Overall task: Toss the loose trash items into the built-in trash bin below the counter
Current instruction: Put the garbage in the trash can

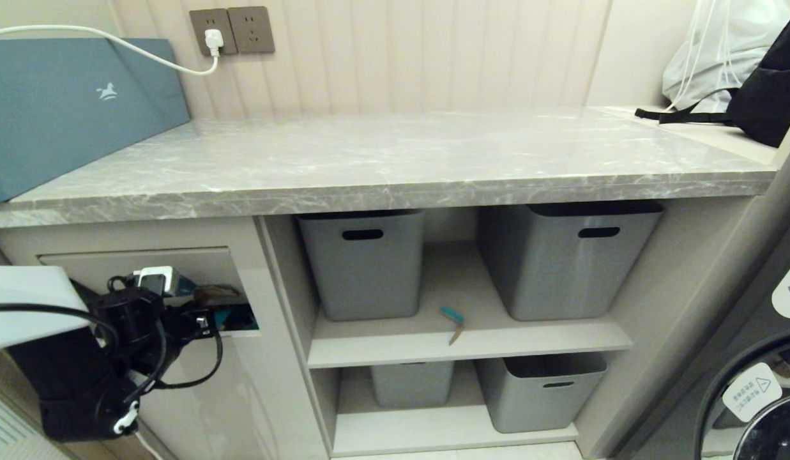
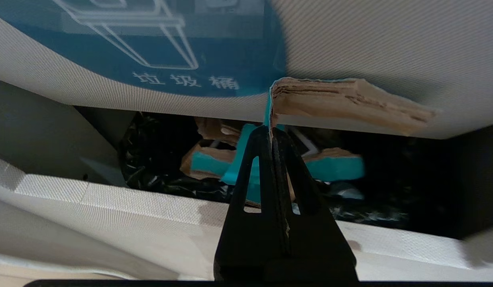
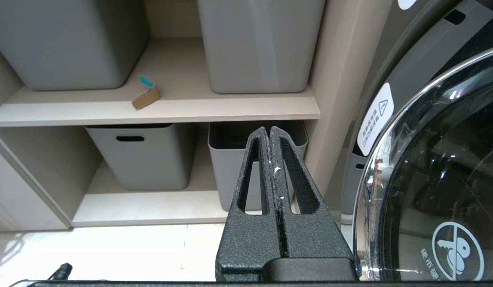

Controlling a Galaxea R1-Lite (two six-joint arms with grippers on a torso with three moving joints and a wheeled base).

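One torn tan cardboard scrap [image 2: 350, 101] sits clamped in my left claw [image 2: 272, 133] at the beige flap bin [image 2: 350, 40]; teal-edged brown strip [image 1: 454, 322] remains on the shelf far right of it.

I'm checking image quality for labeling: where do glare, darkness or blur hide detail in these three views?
Head view: soft sheen on the counter; the left gripper is a dark mass at the bin flap. Left wrist view: the bin interior is nearly black, the cardboard piece slightly blurred. Right wrist view: reflections streak the washer door; the right gripper is sharp.
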